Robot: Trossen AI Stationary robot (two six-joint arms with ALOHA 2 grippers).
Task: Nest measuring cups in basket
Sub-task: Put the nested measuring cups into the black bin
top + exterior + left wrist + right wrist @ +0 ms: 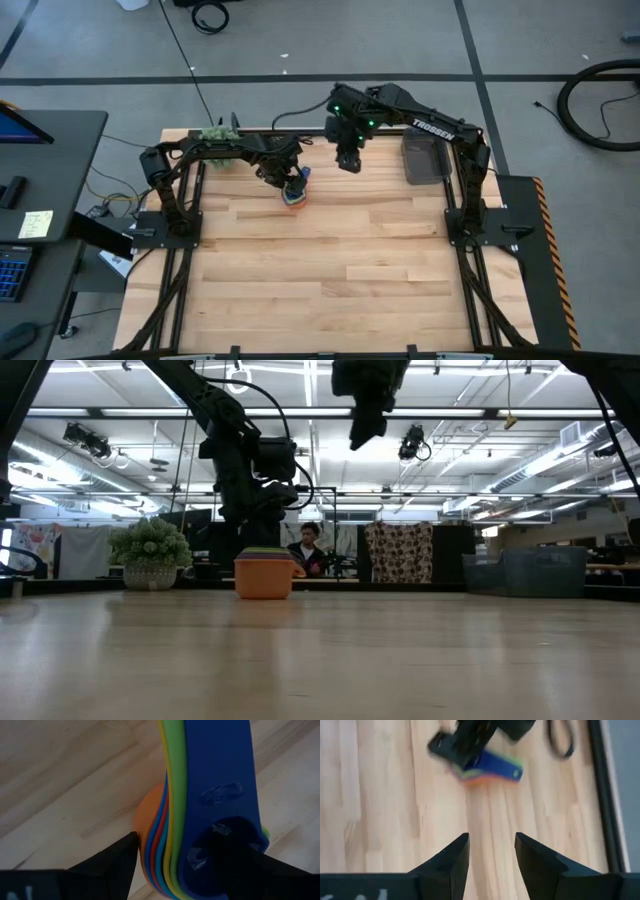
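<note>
The measuring cups (172, 795) stand nested in one stack, orange outermost and dark blue on top, their flat handles lying one over another. The stack (265, 575) rests by the orange cup's bottom on the table at the far middle. My left gripper (180, 837) comes down on the stack (295, 190) and is open around its wall. My right gripper (491, 845) hangs open high above the table, right of the stack (490, 767), holding nothing. The dark grey basket (425, 160) stands at the far right. My left gripper has one finger (235, 845) inside the bowl of the top dark blue cup and the other finger (120, 855) outside, against the orange cup's side wall (145, 825). The fingers slant steeply down from above. The stack stands upright on the table.
A fuzzy green plant in a pot (218, 135) stands at the far left edge, left of my left arm. The basket (530, 572) is a few cup-widths right of my right gripper (347, 160). Bare wood fills the table's near half (330, 290).
</note>
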